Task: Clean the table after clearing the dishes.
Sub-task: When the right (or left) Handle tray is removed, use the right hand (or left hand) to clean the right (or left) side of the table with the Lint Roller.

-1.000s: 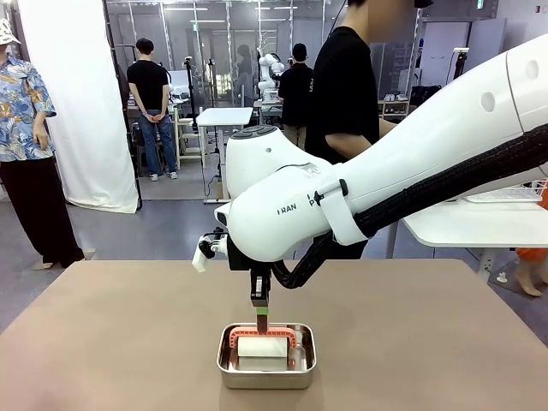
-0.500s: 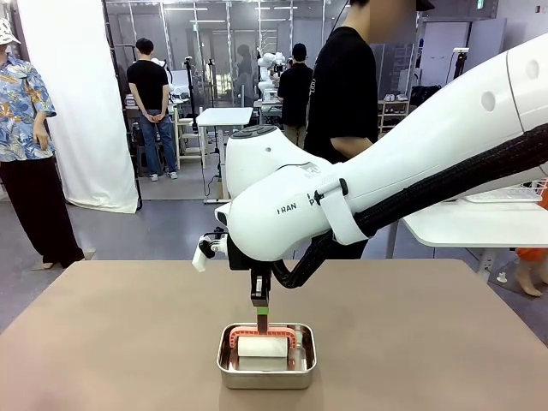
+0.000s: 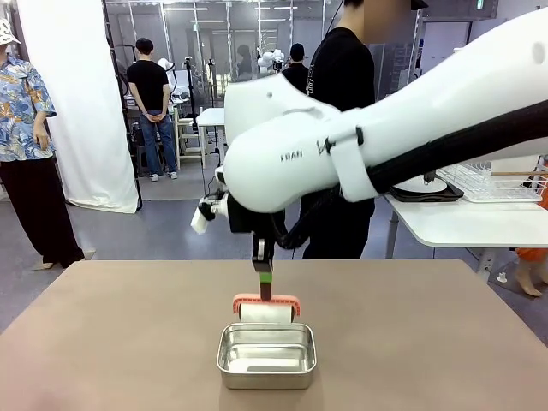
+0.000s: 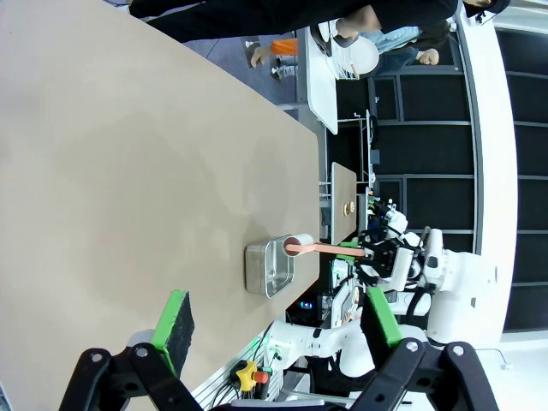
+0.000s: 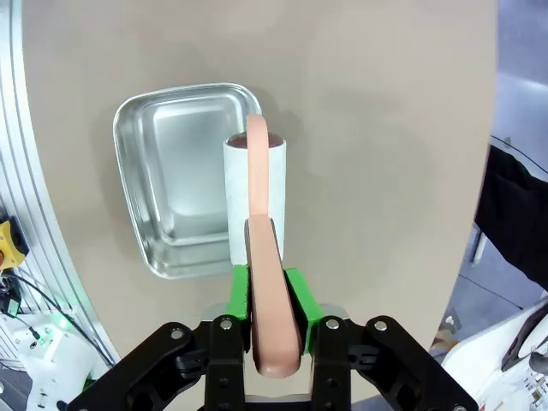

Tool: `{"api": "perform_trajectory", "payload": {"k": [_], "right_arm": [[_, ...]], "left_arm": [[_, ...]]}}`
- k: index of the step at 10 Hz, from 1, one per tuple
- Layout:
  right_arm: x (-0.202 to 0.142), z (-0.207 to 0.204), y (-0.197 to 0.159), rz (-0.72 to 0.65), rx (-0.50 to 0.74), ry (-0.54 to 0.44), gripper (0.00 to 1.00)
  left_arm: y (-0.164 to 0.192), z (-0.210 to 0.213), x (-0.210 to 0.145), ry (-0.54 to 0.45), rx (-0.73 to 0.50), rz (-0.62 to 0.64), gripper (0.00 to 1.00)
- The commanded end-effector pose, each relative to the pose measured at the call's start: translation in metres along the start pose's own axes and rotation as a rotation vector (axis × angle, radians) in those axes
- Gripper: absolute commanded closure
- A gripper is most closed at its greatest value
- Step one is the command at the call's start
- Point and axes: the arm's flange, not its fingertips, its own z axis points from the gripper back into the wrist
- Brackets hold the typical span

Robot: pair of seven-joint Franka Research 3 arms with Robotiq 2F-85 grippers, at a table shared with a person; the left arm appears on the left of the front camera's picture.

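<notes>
Roller [image 3: 266, 312] now up above steel pan [image 3: 266, 378]

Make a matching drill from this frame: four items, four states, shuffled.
Items:
1. lint roller
2. steel pan
3. left gripper
4. right gripper

States:
A. jaws open, holding nothing
B. resting empty on the table
C. shut on a pink handle
D. hanging in the air, off the table

Pairs: 1-D, 2-B, 3-A, 4-C.
</notes>
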Motion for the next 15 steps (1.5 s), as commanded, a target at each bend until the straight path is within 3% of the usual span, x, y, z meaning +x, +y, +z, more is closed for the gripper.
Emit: {"api": "perform_trajectory", "payload": {"k": [1, 6, 12, 13, 15], "right_arm": [[-0.009, 0.017, -0.002, -0.02, 0.016, -0.017, 1.0], [-0.023, 0.036, -0.009, -0.098, 0.047, -0.056, 1.0], [-0.014, 0.031, -0.01, -0.065, 0.023, -0.037, 1.0], [-0.015, 0.029, -0.012, -0.074, 0.034, -0.04, 0.77], [-0.042, 0.053, -0.026, -0.27, 0.153, -0.147, 0.77]], "left_arm": [[-0.001, 0.003, -0.001, -0.004, -0.001, -0.002, 0.0], [-0.001, 0.003, -0.001, -0.004, -0.001, -0.002, 0.0], [-0.001, 0.003, -0.001, -0.004, -0.001, -0.002, 0.0], [-0.001, 0.003, -0.001, -0.004, -0.001, -0.002, 0.0], [-0.001, 0.003, -0.001, -0.004, -0.001, -0.002, 0.0]]}}
